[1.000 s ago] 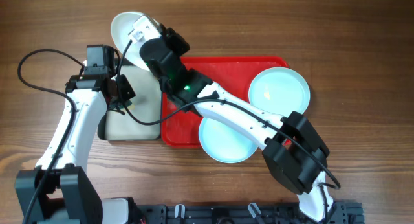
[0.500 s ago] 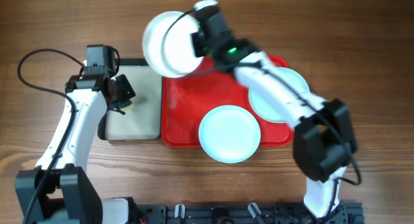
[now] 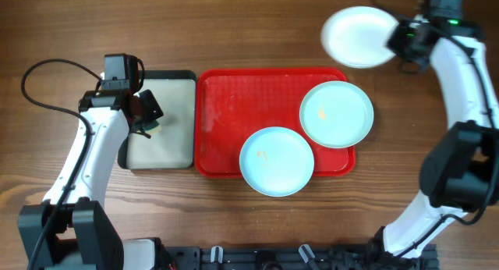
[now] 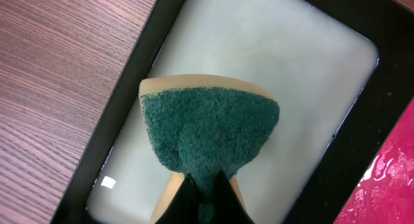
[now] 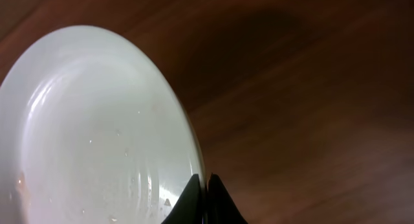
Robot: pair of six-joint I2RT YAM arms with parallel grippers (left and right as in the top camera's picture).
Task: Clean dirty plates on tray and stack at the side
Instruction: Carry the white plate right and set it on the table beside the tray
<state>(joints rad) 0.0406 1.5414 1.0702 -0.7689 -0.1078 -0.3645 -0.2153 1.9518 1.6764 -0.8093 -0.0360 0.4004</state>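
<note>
Right claw [image 3: 396, 38] is pinching the white plate [image 3: 355, 36] by the rim, plate jutting ahead of it, red tray [image 3: 234, 114] well apart. Left claw [image 4: 206, 185] is gripping the sponge [image 4: 210, 130]. I'd be lowering the plate flat, releasing gently.

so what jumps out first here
The big red tray mid-table, with two pale blue plates overhanging its rim. Then the white plate held by its edge in the right gripper over bare wood at the far right, and the green sponge pinched in the left gripper above the small black-rimmed tray.
</note>
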